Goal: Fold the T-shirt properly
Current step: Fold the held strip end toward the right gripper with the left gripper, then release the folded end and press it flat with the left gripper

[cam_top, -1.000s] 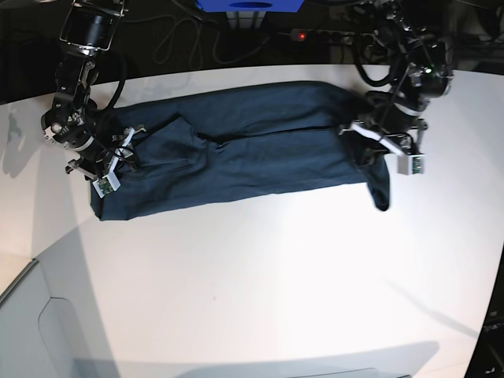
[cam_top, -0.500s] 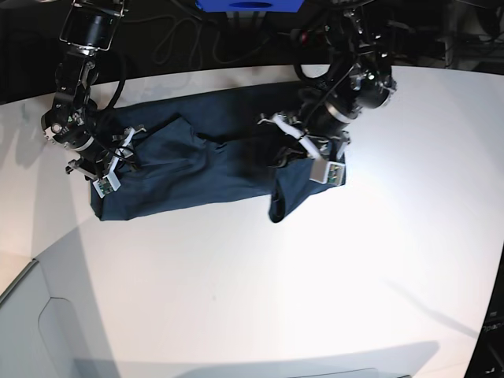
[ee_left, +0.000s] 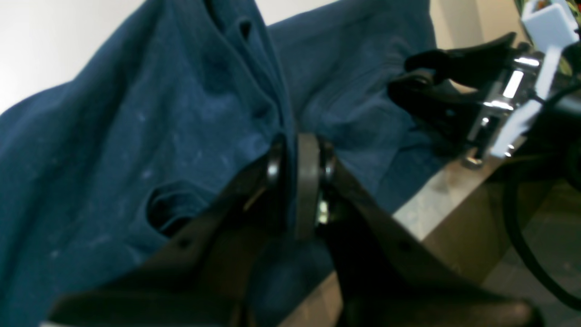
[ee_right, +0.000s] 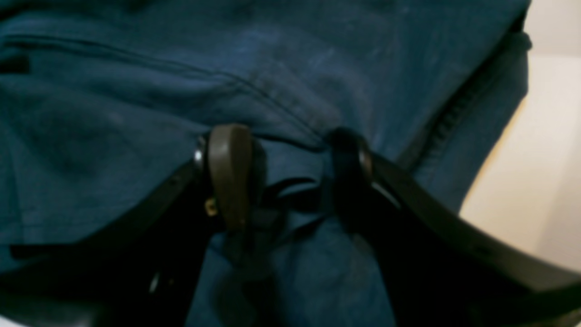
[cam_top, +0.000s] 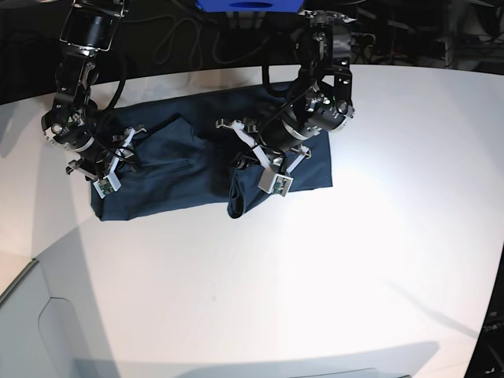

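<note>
I had two arms and one dark blue T-shirt (cam_top: 181, 161), which lay spread across the back of the white bench (cam_top: 315, 276); my left gripper (cam_top: 250, 153) had its jaws shut tight on a pinch of the cloth at the shirt's loose end, and that end hung lifted and doubled over the middle of the shirt; my right gripper (cam_top: 110, 161) sat at the other end, low on the cloth, with its jaws partly apart and blue cloth bunched between them; I could not tell if they truly held it or only rested on it.

To do this fold well, I thought I should carry the lifted end flat and low toward my right arm, so the edges would meet; I should keep the pinch firm until the cloth lay down, and not let the hanging corner tuck under; the far end should stay pinned so the shirt would not slide.

In the left wrist view the other gripper (ee_left: 458, 104) looked close, so my two arms could bump; the cloth had bumps and creases; a blue box (cam_top: 248, 5) and black cables (cam_top: 185, 39) sat behind the bench, out of my way.
</note>
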Controlling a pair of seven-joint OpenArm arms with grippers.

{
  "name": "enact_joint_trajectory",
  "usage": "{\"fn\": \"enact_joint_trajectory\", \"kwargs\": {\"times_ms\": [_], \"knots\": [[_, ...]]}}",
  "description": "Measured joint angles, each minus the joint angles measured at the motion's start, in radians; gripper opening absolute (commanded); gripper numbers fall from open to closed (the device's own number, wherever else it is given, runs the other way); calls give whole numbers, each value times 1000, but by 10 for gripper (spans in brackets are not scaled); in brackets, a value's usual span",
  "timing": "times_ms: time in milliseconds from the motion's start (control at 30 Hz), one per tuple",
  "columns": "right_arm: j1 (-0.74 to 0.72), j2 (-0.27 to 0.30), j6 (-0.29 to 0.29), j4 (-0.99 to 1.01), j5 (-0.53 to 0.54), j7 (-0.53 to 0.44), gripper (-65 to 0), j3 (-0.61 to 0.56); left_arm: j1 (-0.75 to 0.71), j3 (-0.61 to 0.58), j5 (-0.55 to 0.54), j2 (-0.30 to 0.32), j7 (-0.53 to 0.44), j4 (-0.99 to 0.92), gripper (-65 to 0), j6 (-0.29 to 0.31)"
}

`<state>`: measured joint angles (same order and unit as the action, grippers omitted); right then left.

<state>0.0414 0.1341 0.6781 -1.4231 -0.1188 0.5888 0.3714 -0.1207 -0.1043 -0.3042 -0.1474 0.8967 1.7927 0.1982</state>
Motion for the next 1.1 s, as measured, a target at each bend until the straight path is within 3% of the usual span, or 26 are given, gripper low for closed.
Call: {"fn": "enact_joint_trajectory", "kwargs": {"times_ms": [300,333,500,567,833,1100], "knots": [[0,0,0,0,0,0,-391,0,0,-43,-2,-1,-48,-51,-650,-3],[0,0,0,0,0,1,-391,0,0,-43,-2,0,-48,-51,-628,-3],[0,0,0,0,0,1,-391,0,0,-43,-2,0,-49,-41,-377,-3],[0,0,0,0,1,0,-391,0,-2,-43,-5,0,-48,-31,-334,-3],[-3,-2,0,0,0,5,-391,0,-65,-20,-11,1,-61,219,-334,-3],[-3,-2,0,0,-2,2,-391,-2,-175,198,-5,132,-56,230,-334,-4]]}}
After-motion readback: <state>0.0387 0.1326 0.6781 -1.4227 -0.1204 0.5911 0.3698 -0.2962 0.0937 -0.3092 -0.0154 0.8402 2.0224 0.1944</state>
